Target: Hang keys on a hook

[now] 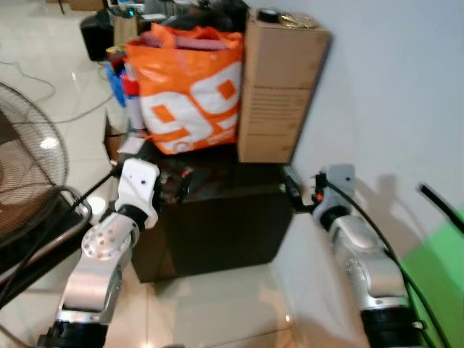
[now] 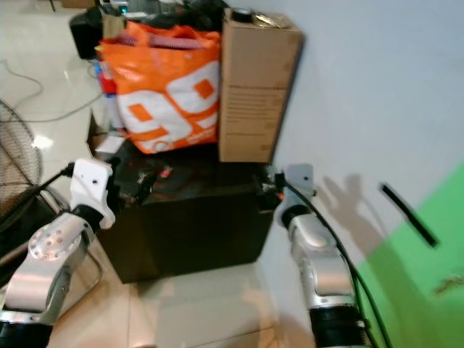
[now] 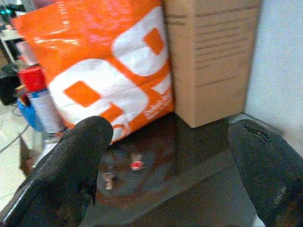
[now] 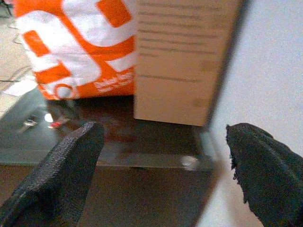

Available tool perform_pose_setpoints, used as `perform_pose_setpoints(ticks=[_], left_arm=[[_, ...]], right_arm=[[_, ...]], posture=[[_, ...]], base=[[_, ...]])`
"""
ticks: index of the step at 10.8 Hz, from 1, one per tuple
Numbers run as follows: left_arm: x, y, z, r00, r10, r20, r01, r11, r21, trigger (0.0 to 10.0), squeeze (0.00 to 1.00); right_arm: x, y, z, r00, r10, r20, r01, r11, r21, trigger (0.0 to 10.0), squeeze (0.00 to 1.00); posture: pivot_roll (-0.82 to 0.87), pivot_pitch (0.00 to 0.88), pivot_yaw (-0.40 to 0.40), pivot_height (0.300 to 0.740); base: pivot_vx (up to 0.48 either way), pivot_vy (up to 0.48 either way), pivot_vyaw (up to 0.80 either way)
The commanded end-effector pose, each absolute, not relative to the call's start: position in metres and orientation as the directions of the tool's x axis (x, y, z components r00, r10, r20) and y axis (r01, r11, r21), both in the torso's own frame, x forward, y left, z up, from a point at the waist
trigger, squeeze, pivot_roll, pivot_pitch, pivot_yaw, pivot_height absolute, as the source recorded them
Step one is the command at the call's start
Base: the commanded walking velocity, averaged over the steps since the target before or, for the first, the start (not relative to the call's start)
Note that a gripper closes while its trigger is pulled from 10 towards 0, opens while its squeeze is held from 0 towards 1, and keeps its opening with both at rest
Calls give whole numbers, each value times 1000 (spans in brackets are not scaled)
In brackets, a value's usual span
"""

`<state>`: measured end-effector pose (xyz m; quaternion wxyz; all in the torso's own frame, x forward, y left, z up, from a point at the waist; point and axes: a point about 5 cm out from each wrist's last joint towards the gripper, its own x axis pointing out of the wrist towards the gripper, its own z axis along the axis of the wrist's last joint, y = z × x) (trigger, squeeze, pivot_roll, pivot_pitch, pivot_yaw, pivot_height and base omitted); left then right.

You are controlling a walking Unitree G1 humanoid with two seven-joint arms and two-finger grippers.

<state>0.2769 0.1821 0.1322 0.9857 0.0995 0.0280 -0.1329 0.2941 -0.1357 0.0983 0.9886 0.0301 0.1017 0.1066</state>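
Observation:
A small bunch of keys [image 3: 109, 177] with a red tag [image 3: 137, 164] lies on the glossy top of a low black cabinet [image 1: 225, 225], in front of an orange bag. My left gripper [image 3: 170, 156] hovers open just short of the keys, at the cabinet's left front edge [image 1: 177, 185]. Off the cabinet's right corner, close to the wall, my right gripper [image 4: 163, 156] is open and holds nothing. The keys [image 4: 29, 124] lie well to its left. A thin black hook-like bar [image 1: 440, 205] sticks out of the white wall farther right.
An orange and white shopping bag [image 1: 190, 87] and a tall cardboard box [image 1: 279, 87] stand at the back of the cabinet. Spray cans [image 3: 33, 78] and clutter sit to the left. A floor fan [image 1: 25, 167] stands on the left. The lower wall is green [image 1: 435, 268].

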Motion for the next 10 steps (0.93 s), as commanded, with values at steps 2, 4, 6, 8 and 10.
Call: perform_pose_setpoints(ticks=[2,4,6,8,10], left_arm=[[281,180,136,963,-260,-71,269,943,197,10000,0],[280,182,133,964,-253,-81,264,945,196,10000,0],[281,179,136,960,-271,-74,281,939,199,10000,0],[281,183,133,963,-257,-78,267,944,195,10000,0],[281,178,135,959,-273,-75,283,939,198,10000,0]], right_arm=[[298,-135,106,958,238,-163,-230,971,65,10000,1000],[297,-135,105,956,244,-163,-237,970,61,10000,1000],[297,-136,108,960,235,-153,-226,972,71,10000,1000],[298,-135,103,960,223,-168,-215,975,64,10000,1000],[298,-137,106,962,220,-161,-211,975,76,10000,1000]], posture=[[35,0,-57,740],[27,0,-49,740],[34,0,-55,740],[25,0,-47,740],[26,0,-49,740]], base=[[366,0,0],[366,0,372],[366,0,800],[368,0,0],[364,0,0]])
